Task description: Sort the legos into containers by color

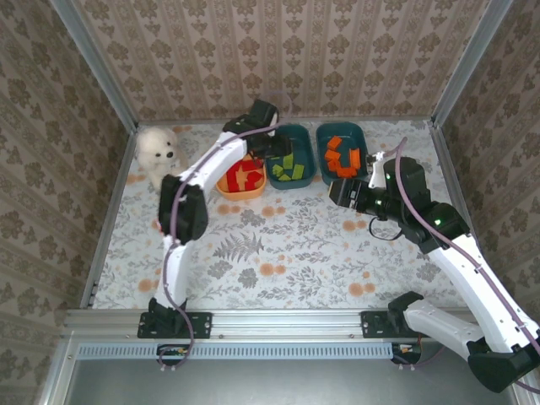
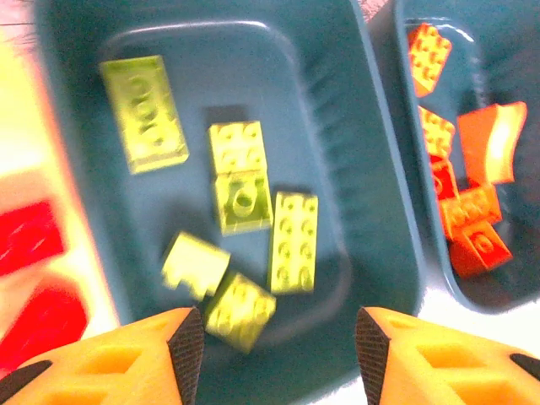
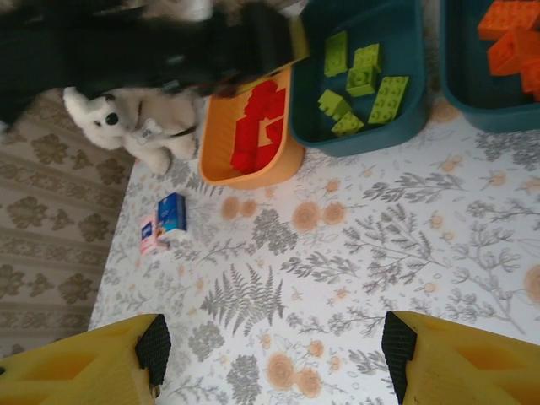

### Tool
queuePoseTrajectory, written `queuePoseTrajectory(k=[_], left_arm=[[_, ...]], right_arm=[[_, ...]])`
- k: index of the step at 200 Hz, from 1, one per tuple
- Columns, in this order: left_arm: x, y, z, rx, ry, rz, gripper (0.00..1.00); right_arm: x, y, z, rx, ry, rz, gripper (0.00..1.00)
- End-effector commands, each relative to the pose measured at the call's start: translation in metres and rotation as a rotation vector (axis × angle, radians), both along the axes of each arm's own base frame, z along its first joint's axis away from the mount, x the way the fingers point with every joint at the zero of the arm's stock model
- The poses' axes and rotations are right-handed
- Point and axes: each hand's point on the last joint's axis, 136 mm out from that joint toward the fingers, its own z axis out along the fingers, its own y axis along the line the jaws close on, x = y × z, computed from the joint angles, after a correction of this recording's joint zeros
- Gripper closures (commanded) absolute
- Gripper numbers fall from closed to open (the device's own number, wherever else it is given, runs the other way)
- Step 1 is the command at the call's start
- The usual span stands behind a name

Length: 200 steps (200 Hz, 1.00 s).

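My left gripper [image 2: 278, 346] hangs open over the middle teal tub [image 1: 302, 133], nothing between its pads. Several lime green bricks [image 2: 253, 202] lie in that tub [image 2: 371, 169]; the one nearest the fingers [image 2: 239, 310] is blurred. The orange tub [image 1: 240, 192] to its left holds red bricks [image 3: 257, 126]. Orange bricks [image 1: 343, 153] fill the right teal tub [image 1: 342, 129]. My right gripper [image 3: 274, 346] is open and empty above the flowered table [image 1: 287, 253], in front of the right tub.
A white plush dog [image 1: 159, 152] sits at the back left beside the orange tub. Two small packets [image 3: 164, 219], one blue and one pink, lie on the table left of centre. Wallpapered walls close in the table on three sides.
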Motion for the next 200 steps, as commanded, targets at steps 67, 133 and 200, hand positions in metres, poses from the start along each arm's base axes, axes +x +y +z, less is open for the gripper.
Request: queuePoseTrajectory(k=[67,133,200], left_arm=[[-0.178,0.125,0.066,-0.034,-0.099,0.078,0.38],[-0.278,0.174,0.055,-0.127,-0.074,0.071,0.00],[-0.280,0.193,0.072,-0.124,-0.171,0.133,0.00]], right_arm=[[-0.001,-0.047,0.008,-0.190,-0.065,-0.149,0.17],[-0.022,-0.041,-0.019,-0.201,-0.021,-0.055,0.00],[-0.022,-0.038,-0.019,-0.166,-0.030,-0.057,0.00]])
